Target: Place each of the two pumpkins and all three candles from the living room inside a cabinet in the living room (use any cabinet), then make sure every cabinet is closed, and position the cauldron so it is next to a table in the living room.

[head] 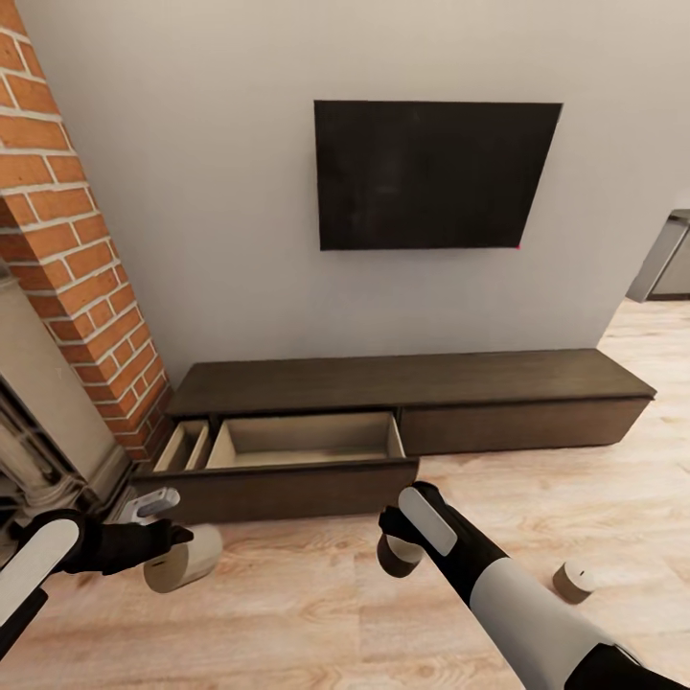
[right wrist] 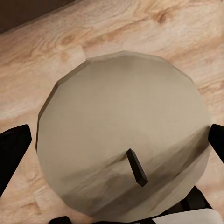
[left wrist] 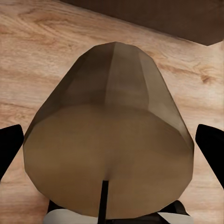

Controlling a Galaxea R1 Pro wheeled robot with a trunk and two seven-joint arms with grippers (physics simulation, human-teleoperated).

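Both hands, left (head: 182,537) and right (head: 393,551), each pinch a candle; wrist views reveal dark wicks.

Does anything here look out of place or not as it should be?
Yes. One candle stands upright on the wooden floor, apart from the cabinet. The cabinet's left drawer stands pulled open with nothing in it. Each gripper, left and right, holds another candle between its jaws.

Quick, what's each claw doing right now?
Left claw: closed on a candle.
Right claw: closed on another candle.
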